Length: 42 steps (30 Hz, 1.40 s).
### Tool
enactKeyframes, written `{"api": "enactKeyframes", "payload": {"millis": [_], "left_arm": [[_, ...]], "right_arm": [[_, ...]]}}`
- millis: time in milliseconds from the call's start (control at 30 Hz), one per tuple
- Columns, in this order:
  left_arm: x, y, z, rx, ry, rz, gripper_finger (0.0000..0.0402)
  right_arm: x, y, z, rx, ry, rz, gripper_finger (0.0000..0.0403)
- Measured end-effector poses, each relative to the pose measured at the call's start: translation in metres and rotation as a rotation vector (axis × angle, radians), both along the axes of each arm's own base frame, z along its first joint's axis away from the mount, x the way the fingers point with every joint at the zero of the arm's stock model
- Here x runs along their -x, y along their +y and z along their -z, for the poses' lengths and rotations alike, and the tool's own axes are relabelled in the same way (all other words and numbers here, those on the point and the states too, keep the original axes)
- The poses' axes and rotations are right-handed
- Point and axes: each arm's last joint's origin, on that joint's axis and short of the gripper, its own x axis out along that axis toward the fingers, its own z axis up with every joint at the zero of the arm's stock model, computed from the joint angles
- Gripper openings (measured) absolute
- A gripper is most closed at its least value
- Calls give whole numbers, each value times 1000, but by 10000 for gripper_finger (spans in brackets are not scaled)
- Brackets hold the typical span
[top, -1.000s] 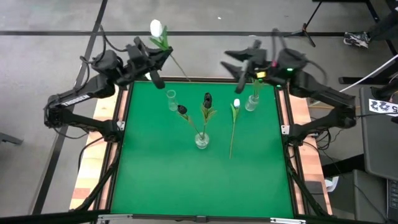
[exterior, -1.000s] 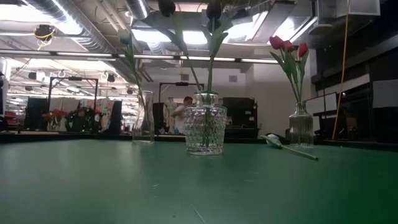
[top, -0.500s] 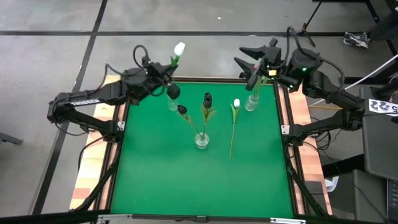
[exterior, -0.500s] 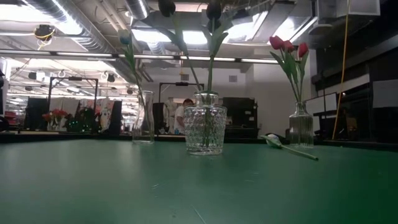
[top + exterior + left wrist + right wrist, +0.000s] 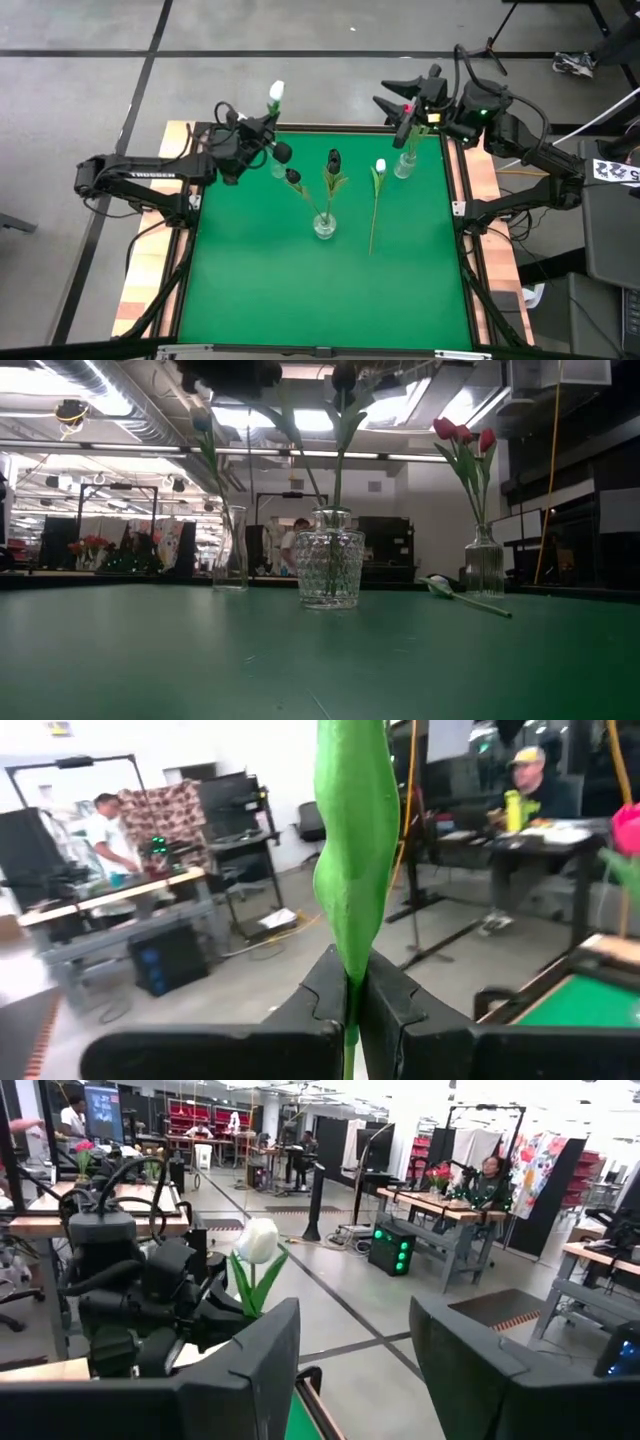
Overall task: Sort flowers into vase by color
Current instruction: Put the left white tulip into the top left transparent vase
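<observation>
My left gripper (image 5: 268, 143) is at the table's far left, above the slim clear vase (image 5: 277, 166), and is shut on a white tulip whose head (image 5: 277, 91) points past the far edge. My right gripper (image 5: 405, 105) hangs open over the far right vase (image 5: 404, 166), which holds pink-red tulips (image 5: 460, 434). Another white tulip (image 5: 377, 200) lies flat on the green mat. The round middle vase (image 5: 324, 227) holds two black tulips (image 5: 333, 159). In the low view a stem with a dim head (image 5: 204, 423) leans in the slim vase (image 5: 230, 550). My left gripper (image 5: 350, 998) pinches the white tulip between its two shut fingers at the base of its broad green leaf (image 5: 350, 975). The leaf (image 5: 352, 850) rises straight out past the fingertips. The flower is lifted clear of the table and slants toward the far edge.
The green mat (image 5: 300, 290) is framed by a black rim with wooden strips along both sides. The three vases stand in its far half and the loose tulip lies just right of centre. Beyond the table are workbenches, racks and seated people (image 5: 525, 795).
My left gripper has moved from beyond the far left corner toward the slim vase and lower, carrying the white tulip with it. The tulip's head has swung right and nearer. My right gripper has drawn slightly toward the far right corner and stays open.
</observation>
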Motion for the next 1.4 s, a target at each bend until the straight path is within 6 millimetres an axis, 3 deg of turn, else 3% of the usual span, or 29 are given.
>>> {"api": "enactKeyframes", "payload": {"millis": [233, 467, 633, 1100, 1400], "left_arm": [[0, -13, 3, -36, 79, -50, 4], [7, -23, -11, -86, 44, -57, 4], [7, -22, -5, -56, 76, -73, 4], [13, -18, 50, 17, 42, -83, 6], [25, 2, 76, 55, -70, -87, 13]], "right_arm": [[0, 0, 2, -4, 17, 0, 191], [0, 0, 2, -4, 17, 0, 191], [0, 0, 2, -2, 18, 0, 191], [0, 0, 4, -26, 29, -19, 191], [0, 1, 4, -29, 28, -27, 191]]}}
